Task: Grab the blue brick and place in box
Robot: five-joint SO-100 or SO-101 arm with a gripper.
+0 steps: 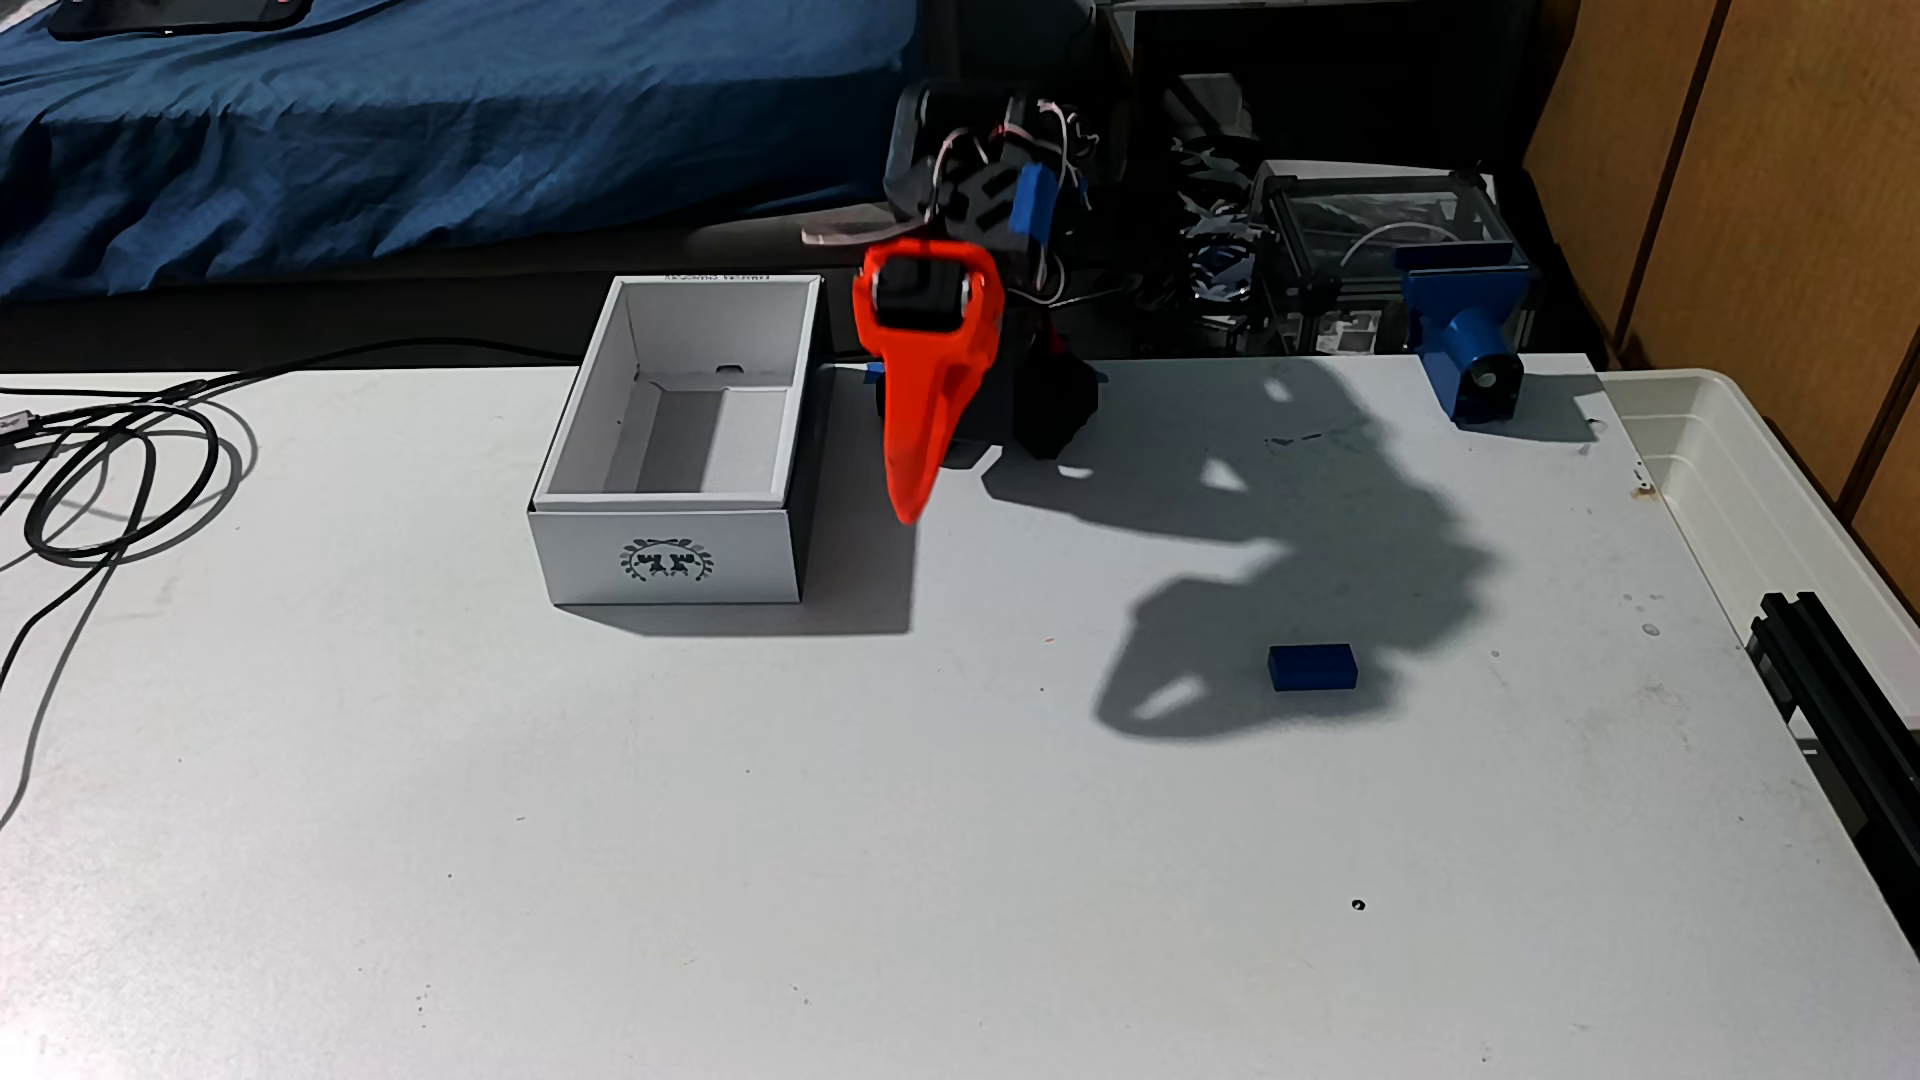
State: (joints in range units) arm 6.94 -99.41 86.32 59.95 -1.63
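Observation:
The small dark-blue brick [1312, 666] lies flat on the grey table, right of centre, at the edge of the arm's shadow. The white box [665, 556] with a dark laurel emblem on its front stands open to the left, its inside bare. My orange gripper [910, 511] hangs point-down just right of the box's right wall, well left of and behind the brick. Its fingers come together in one tip, so it looks shut with nothing held.
A black cable [114, 467] loops on the table's left part. A blue bracket with a round hole [1470, 343] sits at the back right edge. A translucent white tub [1766, 498] and a black rail [1839, 685] line the right side. The table front is free.

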